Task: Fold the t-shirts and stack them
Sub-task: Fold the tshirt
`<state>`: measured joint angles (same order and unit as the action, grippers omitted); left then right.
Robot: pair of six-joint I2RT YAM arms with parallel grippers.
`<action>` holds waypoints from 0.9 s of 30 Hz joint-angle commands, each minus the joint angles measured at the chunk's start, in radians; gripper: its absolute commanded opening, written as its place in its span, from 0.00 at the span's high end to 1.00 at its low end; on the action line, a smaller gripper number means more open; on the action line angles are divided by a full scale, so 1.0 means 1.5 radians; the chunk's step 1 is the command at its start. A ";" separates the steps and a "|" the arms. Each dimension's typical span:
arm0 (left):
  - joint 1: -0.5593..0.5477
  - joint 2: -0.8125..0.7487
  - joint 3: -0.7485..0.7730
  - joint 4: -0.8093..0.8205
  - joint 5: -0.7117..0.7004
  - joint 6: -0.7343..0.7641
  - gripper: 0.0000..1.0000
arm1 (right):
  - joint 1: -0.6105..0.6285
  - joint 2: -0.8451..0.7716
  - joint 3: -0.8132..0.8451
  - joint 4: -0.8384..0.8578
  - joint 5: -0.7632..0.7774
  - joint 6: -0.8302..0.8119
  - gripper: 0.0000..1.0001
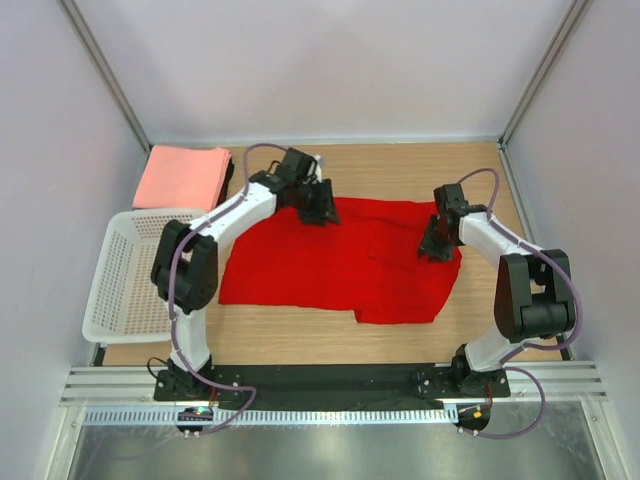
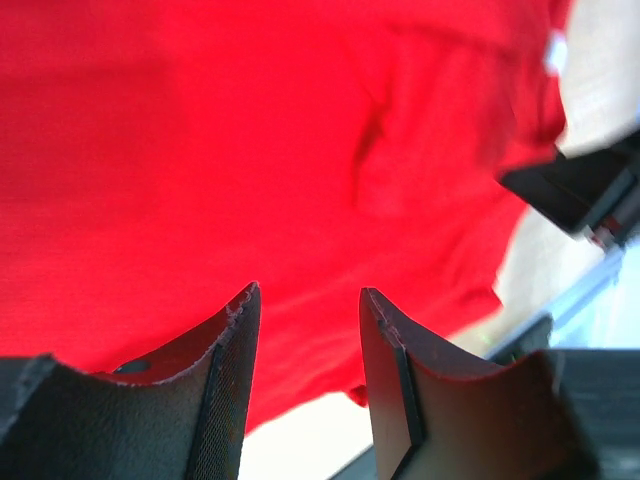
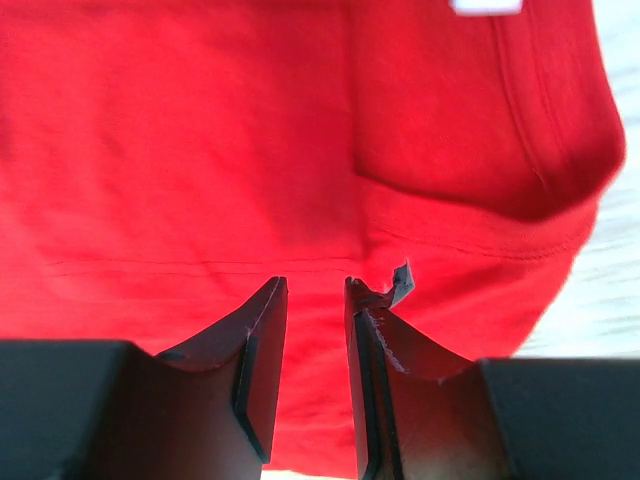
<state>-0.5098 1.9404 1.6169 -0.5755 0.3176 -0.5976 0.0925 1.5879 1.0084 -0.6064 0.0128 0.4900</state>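
Observation:
A bright red t-shirt [image 1: 340, 262] lies spread on the wooden table, partly folded, with a fold flap at its right side. It fills the left wrist view [image 2: 250, 150] and the right wrist view [image 3: 250, 150]. My left gripper [image 1: 318, 208] hovers over the middle of the shirt's back part, jaws open with nothing between them [image 2: 305, 292]. My right gripper [image 1: 432, 248] hovers over the shirt's right part, jaws open a little and empty [image 3: 315, 285]. A folded salmon-pink shirt [image 1: 182, 176] lies at the far left corner with a dark cloth edge [image 1: 230, 175] under it.
A white plastic mesh basket [image 1: 122, 275] stands at the table's left edge. Grey enclosure walls surround the table. Bare wood [image 1: 400, 170] shows behind the red shirt and in front of it [image 1: 300, 335].

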 commanded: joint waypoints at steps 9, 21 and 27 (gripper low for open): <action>-0.110 0.090 -0.010 0.179 0.053 -0.045 0.54 | 0.002 -0.021 -0.040 0.033 0.045 -0.008 0.63; -0.141 0.157 0.014 0.179 0.010 -0.030 0.54 | 0.002 -0.003 -0.056 0.057 0.043 -0.007 0.71; -0.154 0.177 0.025 0.179 -0.005 -0.025 0.54 | 0.002 0.007 -0.069 0.074 0.039 0.000 0.70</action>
<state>-0.7284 2.1975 1.6081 -0.3401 0.3321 -0.6498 0.0959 1.5932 0.9108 -0.5293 0.0582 0.4850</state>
